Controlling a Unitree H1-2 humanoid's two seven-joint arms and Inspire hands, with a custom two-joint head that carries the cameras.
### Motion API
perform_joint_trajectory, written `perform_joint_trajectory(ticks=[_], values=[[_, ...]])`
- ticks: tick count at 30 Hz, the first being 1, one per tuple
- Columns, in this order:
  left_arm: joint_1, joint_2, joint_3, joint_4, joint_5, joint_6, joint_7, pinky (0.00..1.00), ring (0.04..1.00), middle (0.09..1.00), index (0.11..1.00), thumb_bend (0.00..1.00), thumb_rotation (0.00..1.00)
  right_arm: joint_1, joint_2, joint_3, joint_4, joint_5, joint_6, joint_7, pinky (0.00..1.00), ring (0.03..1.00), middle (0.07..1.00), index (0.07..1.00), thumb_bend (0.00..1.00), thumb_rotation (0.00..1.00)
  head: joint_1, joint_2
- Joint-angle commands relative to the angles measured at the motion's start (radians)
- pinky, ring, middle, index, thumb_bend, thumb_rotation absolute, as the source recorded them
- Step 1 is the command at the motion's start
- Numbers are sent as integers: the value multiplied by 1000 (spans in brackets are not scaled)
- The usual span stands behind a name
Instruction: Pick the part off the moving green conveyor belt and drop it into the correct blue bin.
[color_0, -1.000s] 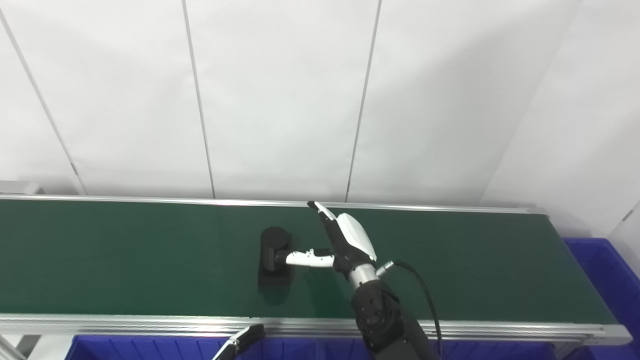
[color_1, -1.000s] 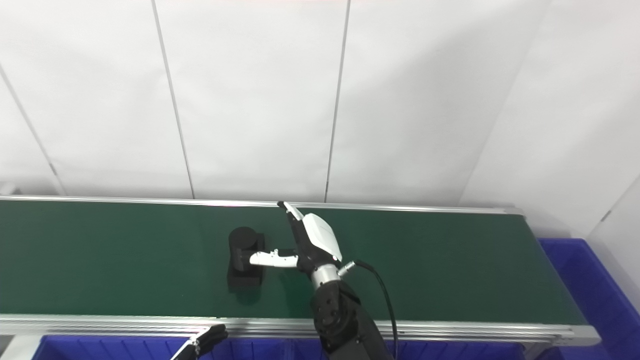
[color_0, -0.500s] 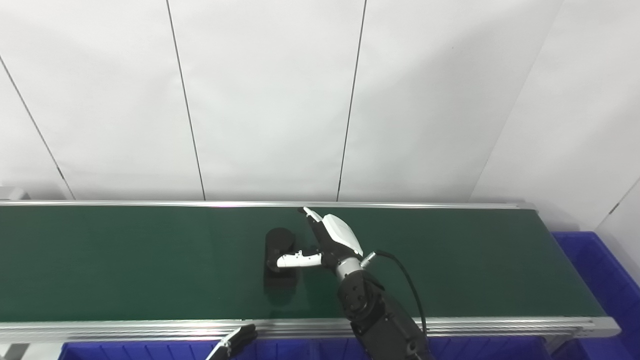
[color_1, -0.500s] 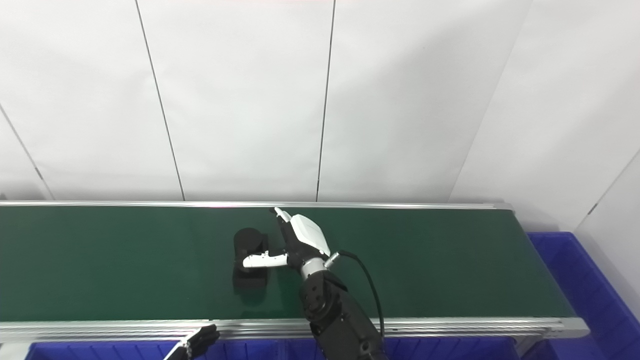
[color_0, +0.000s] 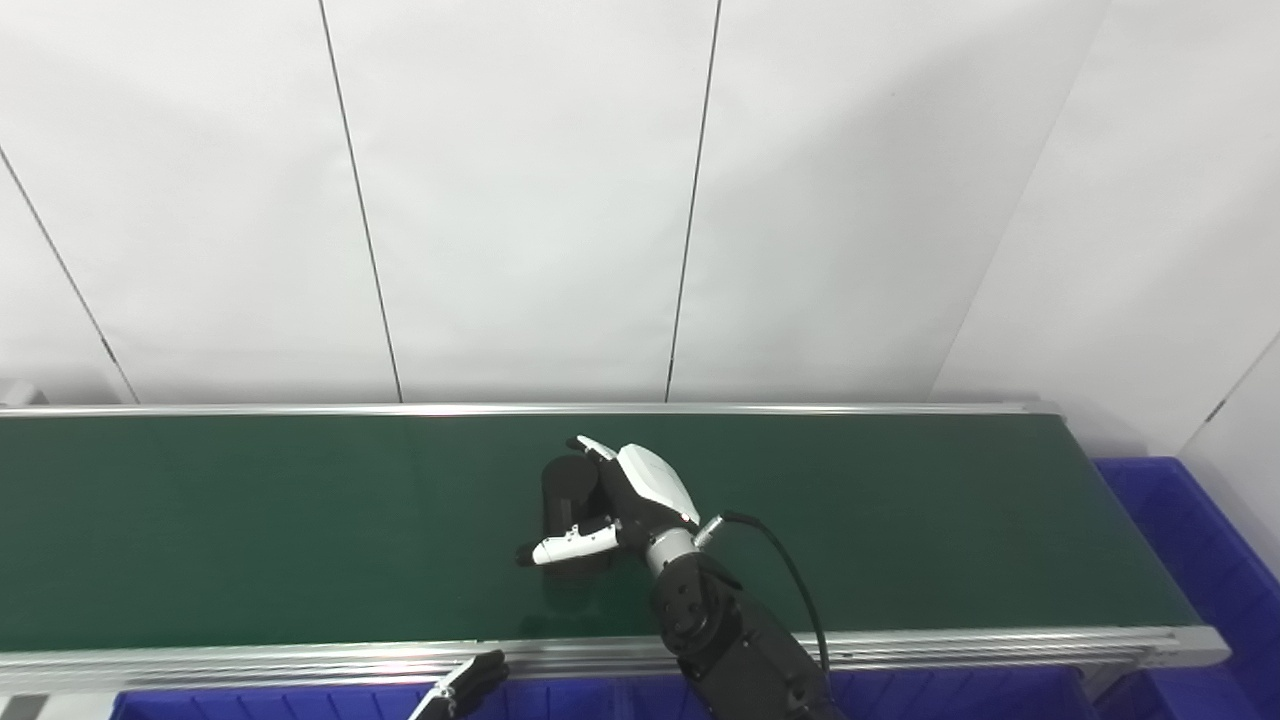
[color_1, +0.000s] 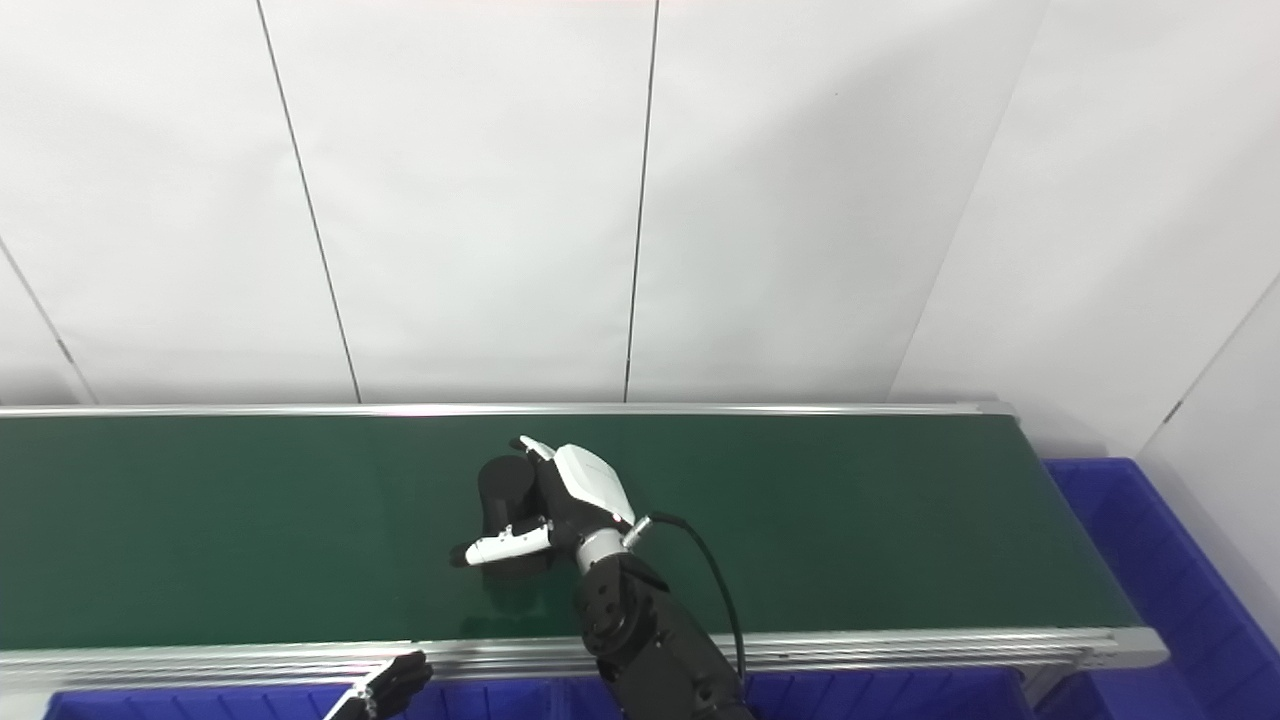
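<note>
Reaching over the green conveyor belt (color_0: 250, 520) from the near side, the right robot hand (color_0: 625, 500) sat at the black part (color_0: 568, 490), which stood on the belt about midway across its width and a little right of the belt's centre along its length. Its fingers (color_0: 590, 447) curved over the far top edge of the part, and the white thumb (color_0: 565, 545) stretched across the part's near lower face, its tip past the part's left edge. Contact on both sides looked likely, yet a firm grasp could not be confirmed: the part's base appeared to rest on the belt, and whether the hand was clamped on it or merely cupped around it I cannot tell. A black cable (color_0: 780, 570) looped from the wrist back toward the forearm, right of the part.

The left robot hand (color_0: 462, 690) showed only as dark fingertips at the bottom edge, below the belt's near aluminium rail (color_0: 300, 665) and left of the part; its state cannot be told from so little. Blue bins lay below that rail (color_0: 300, 700) and off the belt's right end (color_0: 1200, 540), both well apart from the part. White wall panels (color_0: 520, 200) rose behind the belt's far rail.
</note>
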Motion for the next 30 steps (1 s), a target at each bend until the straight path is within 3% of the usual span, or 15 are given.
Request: perform_joint_trajectory(ticks=[1, 2, 3, 4, 6, 10, 20, 24, 30], values=[[-1, -1, 2, -31, 8, -40, 6, 844, 825, 811, 814, 639, 1000, -25, 31, -15, -9, 31, -99, -52, 760, 834, 881, 871, 939, 209, 1, 2], [-1, -1, 3, -32, 5, -40, 3, 853, 830, 815, 817, 655, 1000, -21, 37, -22, -1, 43, -117, -69, 655, 701, 796, 795, 833, 85, 1, 2], [-1, -2, 4, -32, 4, -40, 3, 856, 832, 816, 818, 660, 1000, -17, 43, -31, 8, 54, -136, -88, 619, 656, 767, 769, 797, 43, 1, 4], [0, -3, 5, -32, 4, -40, 3, 851, 830, 814, 816, 666, 1000, -15, 47, -36, 15, 61, -150, -102, 566, 523, 632, 682, 635, 17, 1, 4], [-1, -4, 7, -31, 0, -40, -2, 853, 832, 816, 819, 678, 1000, -14, 49, -39, 25, 58, -154, -130, 429, 435, 538, 539, 532, 2, 1, 5], [-1, -8, 12, -31, -12, -40, -12, 854, 834, 817, 819, 687, 1000, -5, 55, -48, 26, 49, -159, -207, 379, 439, 546, 464, 511, 0, 0, 6], [-11, -12, 22, -27, -13, -40, -24, 877, 839, 817, 818, 672, 1000, 42, 65, -84, -12, 51, -209, -364, 484, 446, 520, 480, 513, 0, -2, 11], [-11, -18, 28, -26, -10, -40, -20, 880, 840, 813, 815, 653, 1000, 76, 59, -94, -49, 64, -228, -383, 372, 460, 564, 467, 494, 0, -4, 13], [-17, -20, 34, -17, -8, -40, -22, 878, 841, 816, 822, 669, 1000, 128, 52, -110, -131, 65, -226, -394, 354, 467, 521, 479, 494, 0, -4, 18]])
